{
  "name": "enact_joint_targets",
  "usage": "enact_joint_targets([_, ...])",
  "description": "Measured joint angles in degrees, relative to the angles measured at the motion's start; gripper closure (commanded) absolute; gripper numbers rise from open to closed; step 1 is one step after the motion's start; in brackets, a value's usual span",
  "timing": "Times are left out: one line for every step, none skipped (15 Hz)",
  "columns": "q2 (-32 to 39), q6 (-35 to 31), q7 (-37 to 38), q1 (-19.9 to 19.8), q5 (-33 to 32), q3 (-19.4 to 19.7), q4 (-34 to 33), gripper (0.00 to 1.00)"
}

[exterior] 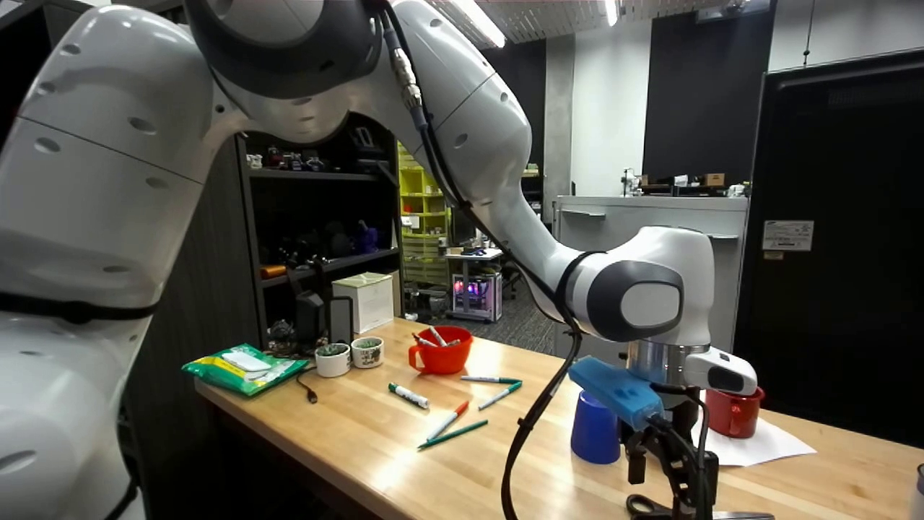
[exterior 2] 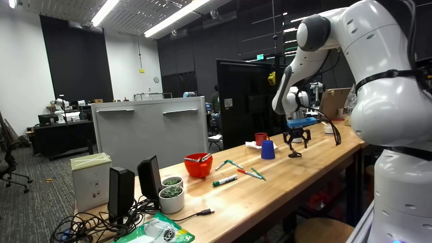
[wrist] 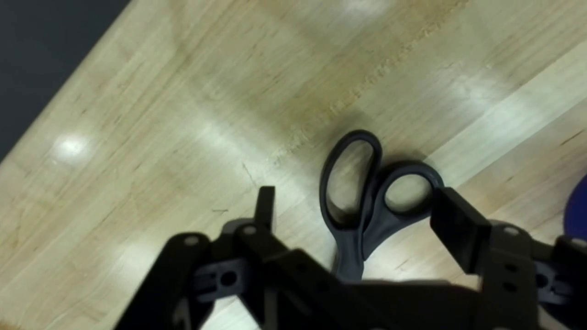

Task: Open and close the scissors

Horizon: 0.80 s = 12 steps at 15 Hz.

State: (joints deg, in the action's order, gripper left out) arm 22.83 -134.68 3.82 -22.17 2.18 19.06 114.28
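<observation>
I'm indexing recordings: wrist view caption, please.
Open black pincer over black loop-handled scissors lying on a pale wooden table.

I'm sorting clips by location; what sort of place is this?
Likely a robotics lab: a robot arm extends over a wooden table, and what looks like a second arm stands on a black desk.

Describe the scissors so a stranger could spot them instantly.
On the long wooden table, find the blue cup. Near it, below the black claw, lie the scissors. Unlike the cup and the markers, they have two dark loop handles, one a long oval, one rounder.
</observation>
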Motion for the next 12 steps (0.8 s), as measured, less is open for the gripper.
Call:
enact_joint_targets([0.0,-0.1,0.0,0.0,0.3,-0.1,0.1,0.53])
enact_joint_targets([0.0,-0.2,0.0,0.0,0.5,-0.2,0.2,0.57])
enact_joint_targets([0.0,-0.3,0.0,0.0,0.7,-0.2,0.3,0.65])
enact_joint_targets([0.0,-0.4,0.0,0.0,0.9,-0.3,0.4,0.66])
enact_joint_targets([0.0,-0.4,0.0,0.0,1.1,-0.3,0.4,0.66])
enact_joint_targets([0.0,-0.5,0.0,0.0,1.4,-0.4,0.4,0.65])
enact_joint_targets([0.0,-0.6,0.0,0.0,1.6,-0.4,0.4,0.62])
enact_joint_targets([0.0,-0.7,0.0,0.0,1.7,-0.5,0.4,0.6])
enact_joint_targets([0.0,-0.7,0.0,0.0,1.8,-0.5,0.4,0.6])
enact_joint_targets([0.0,-0.8,0.0,0.0,1.8,-0.6,0.4,0.56])
enact_joint_targets([0.1,-0.8,0.0,0.0,1.9,-0.6,0.4,0.58])
enact_joint_targets([0.1,-0.8,0.0,0.0,1.9,-0.7,0.4,0.58])
